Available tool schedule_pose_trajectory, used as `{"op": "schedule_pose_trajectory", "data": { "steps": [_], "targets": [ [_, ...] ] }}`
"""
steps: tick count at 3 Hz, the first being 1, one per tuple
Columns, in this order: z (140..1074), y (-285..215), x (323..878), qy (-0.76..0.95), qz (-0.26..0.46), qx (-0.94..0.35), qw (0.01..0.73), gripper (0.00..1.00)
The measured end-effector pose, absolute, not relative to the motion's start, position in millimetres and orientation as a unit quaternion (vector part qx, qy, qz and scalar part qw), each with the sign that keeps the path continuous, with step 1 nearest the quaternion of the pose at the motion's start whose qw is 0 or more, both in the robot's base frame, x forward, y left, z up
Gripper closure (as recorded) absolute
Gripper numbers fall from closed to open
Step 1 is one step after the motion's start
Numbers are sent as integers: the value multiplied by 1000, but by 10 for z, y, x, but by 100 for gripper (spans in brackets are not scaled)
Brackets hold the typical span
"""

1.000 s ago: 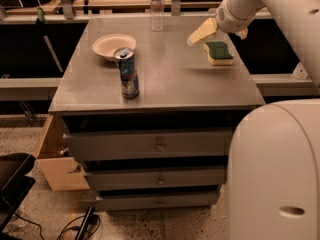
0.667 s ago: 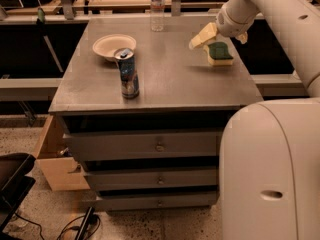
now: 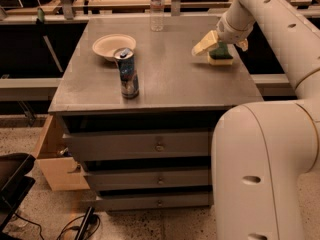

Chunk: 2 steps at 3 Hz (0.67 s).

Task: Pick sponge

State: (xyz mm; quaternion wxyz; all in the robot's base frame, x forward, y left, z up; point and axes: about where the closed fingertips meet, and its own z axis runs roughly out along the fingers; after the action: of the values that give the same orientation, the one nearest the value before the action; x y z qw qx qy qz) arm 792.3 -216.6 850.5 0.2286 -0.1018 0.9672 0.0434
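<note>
The sponge (image 3: 220,57), dark green on top with a pale yellow body, lies on the grey cabinet top (image 3: 170,79) near its right edge. My gripper (image 3: 223,46) is right over it, reaching down from the upper right. It is open: one pale yellow pad (image 3: 204,44) stands left of the sponge and the other (image 3: 243,45) to the right. The sponge's top sits between them, partly covered by the wrist. I cannot tell whether the pads touch it.
A white bowl (image 3: 113,46) and a blue drink can (image 3: 128,73) stand on the left half of the top. A clear plastic bottle (image 3: 157,6) stands at the back edge. My white arm (image 3: 265,164) fills the right foreground. An open wooden drawer (image 3: 55,159) is at the lower left.
My gripper has come down closer around the sponge. The sponge, bowl, can and bottle have stayed in place.
</note>
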Motion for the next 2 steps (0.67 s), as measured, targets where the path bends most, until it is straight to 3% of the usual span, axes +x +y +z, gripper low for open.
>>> {"op": "schedule_pose_trajectory", "data": {
  "steps": [1,2],
  "targets": [
    [8418,-2162,7938,970,40,-103,218,16],
    [8371,-2132,7948,971,37,-106,210,40]
  ]
}}
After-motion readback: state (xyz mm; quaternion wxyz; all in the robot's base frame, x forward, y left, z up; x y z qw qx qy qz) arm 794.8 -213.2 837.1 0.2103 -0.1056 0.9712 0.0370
